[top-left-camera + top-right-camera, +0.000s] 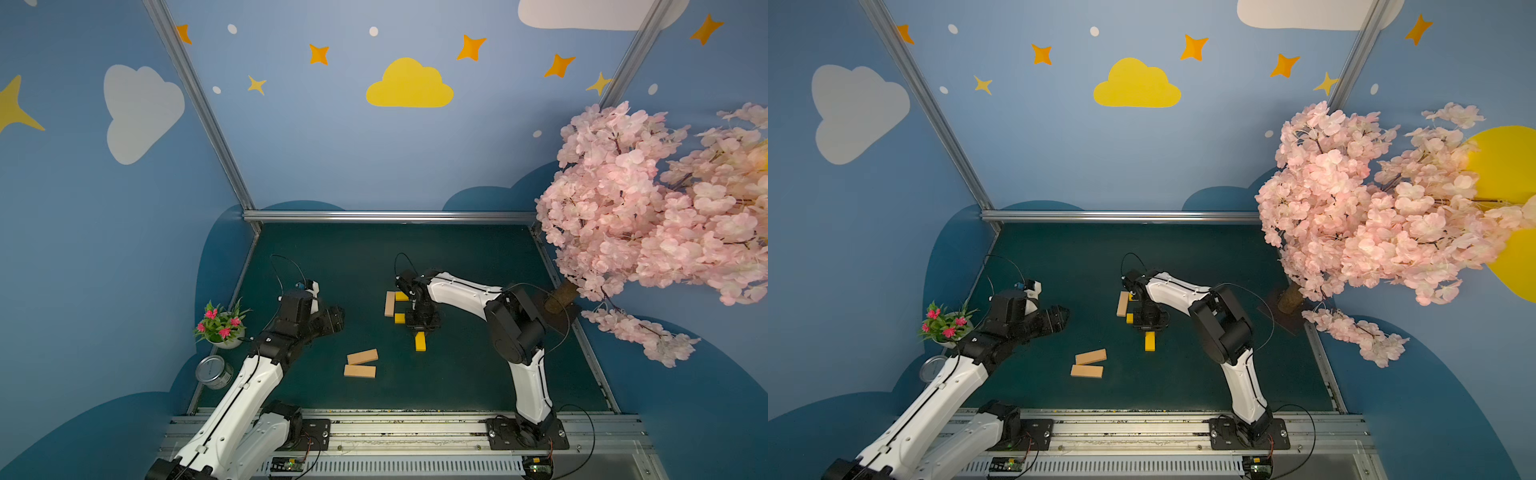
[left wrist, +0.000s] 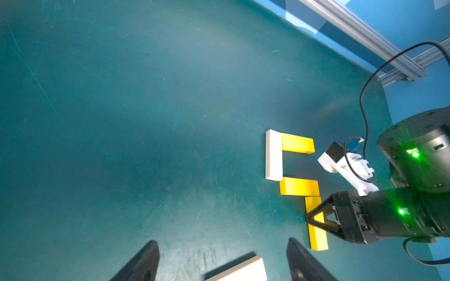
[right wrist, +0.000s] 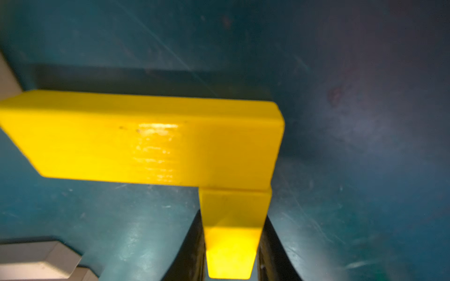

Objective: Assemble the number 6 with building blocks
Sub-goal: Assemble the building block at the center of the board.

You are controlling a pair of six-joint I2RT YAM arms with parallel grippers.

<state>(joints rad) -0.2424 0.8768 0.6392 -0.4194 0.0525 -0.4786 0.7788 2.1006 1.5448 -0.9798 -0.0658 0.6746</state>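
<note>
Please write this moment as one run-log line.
right fingers: shut on yellow bar, end touching middle bar | left fingers: open, empty | loose: tan bars

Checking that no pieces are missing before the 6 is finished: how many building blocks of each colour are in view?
Yellow blocks: 3
Tan blocks: 3
Total: 6

joined bars (image 1: 390, 303) at centre, loose bars (image 1: 362, 356) front-left of them
</note>
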